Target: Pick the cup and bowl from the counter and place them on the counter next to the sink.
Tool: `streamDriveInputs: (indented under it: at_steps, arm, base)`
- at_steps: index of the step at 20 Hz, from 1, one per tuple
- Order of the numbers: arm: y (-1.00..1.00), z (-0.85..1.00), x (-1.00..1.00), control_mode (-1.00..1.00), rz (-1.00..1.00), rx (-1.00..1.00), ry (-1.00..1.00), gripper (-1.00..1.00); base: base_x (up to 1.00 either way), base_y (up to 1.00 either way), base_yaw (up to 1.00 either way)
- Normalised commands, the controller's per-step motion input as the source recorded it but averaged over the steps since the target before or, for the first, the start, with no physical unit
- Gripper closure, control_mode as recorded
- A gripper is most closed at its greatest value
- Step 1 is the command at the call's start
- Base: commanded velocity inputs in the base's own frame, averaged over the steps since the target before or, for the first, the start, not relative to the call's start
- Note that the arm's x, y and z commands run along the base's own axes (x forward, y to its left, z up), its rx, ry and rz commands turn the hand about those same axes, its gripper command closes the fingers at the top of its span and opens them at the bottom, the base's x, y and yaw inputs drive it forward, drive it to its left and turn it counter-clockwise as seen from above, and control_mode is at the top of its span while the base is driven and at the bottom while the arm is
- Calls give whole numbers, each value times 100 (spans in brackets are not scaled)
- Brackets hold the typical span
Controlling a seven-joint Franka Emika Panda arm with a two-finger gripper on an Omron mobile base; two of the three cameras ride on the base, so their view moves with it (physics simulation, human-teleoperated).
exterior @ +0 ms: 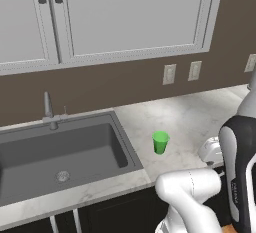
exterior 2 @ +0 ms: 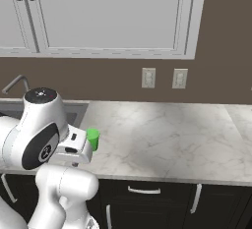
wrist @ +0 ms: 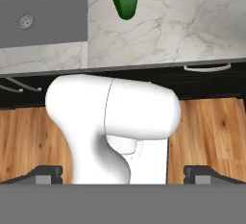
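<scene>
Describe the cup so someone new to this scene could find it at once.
Start at the dark grey sink set in the white marble counter. Just right of the basin's rim stands the cup, upright. It is small, bright green and handleless, the one vivid thing on the pale stone.

On your right base view, the counter (exterior 2: 167,129) runs across the middle in white marble with grey veins, over dark cabinets (exterior 2: 147,203) with pale handles. The cup (exterior 2: 92,138) stands upright near the counter's front edge, partly hidden behind the white arm (exterior 2: 42,134) that fills the lower left. Just beyond the arm you see a corner of the sink (exterior 2: 74,111) and the curved faucet (exterior 2: 15,83). Two outlets (exterior 2: 164,78) sit on the brown wall, below pale upper cabinet doors (exterior 2: 106,14).
</scene>
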Motion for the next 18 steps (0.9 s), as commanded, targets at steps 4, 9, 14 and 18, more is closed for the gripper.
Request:
streamDriveInputs:
  at_steps: [4,9,14,18]
  arm:
    - [0,0,0,-100,0,0,0,-100]
    - [0,0,0,100,0,0,0,-100]
    - [0,0,0,100,0,0,0,-100]
    - [0,0,0,100,0,0,0,-100]
  base:
    - [0,0,0]
    - [0,0,0]
    - [-21,0,0]
    - [-100,-22,0]
